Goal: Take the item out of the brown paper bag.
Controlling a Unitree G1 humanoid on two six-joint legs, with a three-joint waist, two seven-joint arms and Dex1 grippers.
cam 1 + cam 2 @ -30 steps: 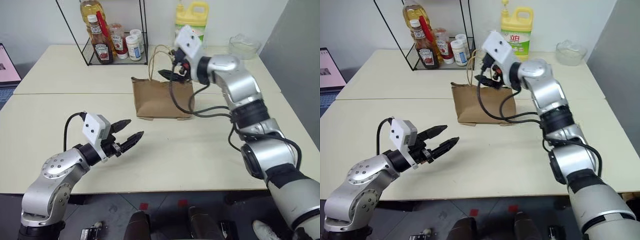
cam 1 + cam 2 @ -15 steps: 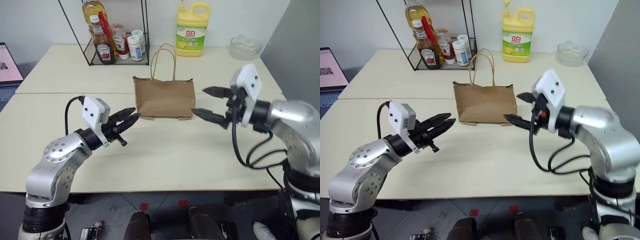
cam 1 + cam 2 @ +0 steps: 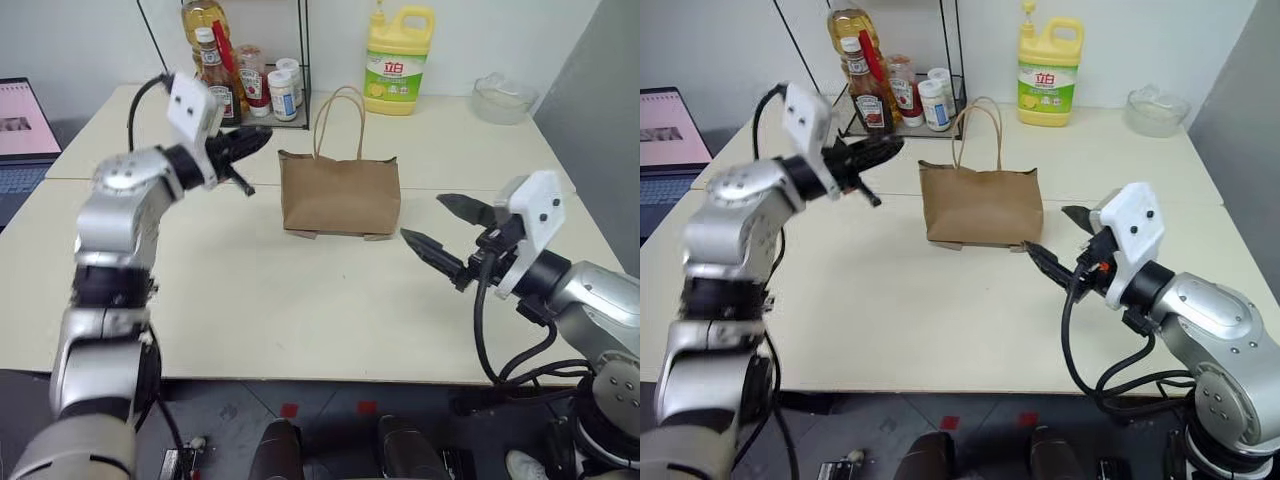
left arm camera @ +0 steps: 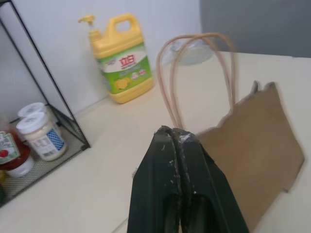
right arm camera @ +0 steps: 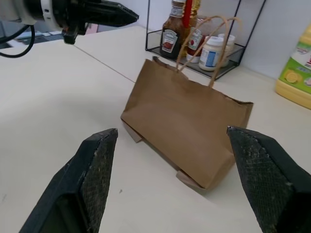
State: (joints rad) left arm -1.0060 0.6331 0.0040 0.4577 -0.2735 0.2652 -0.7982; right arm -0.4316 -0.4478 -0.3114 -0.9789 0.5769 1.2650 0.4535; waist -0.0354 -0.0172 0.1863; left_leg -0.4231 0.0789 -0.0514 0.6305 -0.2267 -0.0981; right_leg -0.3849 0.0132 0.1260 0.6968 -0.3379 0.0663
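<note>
Fingers of the left gripper (image 3: 258, 139) were pressed together, holding nothing, raised and pointing toward the bag's (image 3: 341, 195) near upper corner. Ahead of their tips the bag stood upright on the table (image 3: 250, 300), its two cord handles (image 3: 338, 122) looped above the open top. The item could not be seen; whether it sat inside the bag could not be told. The right gripper (image 3: 448, 232) had its fingers spread wide, empty, high over the table just beside the bag's other end, tips aimed at its lower corner without touching it. Beyond the left fingers, past the bag, a yellow jug (image 3: 399, 60) stood near the wall. To their other side a wire rack (image 3: 262, 72) held a ketchup bottle (image 3: 214, 72) and small white jars (image 3: 283, 92). A clear bowl (image 3: 505, 98) sat beyond the right fingers at the far corner.
</note>
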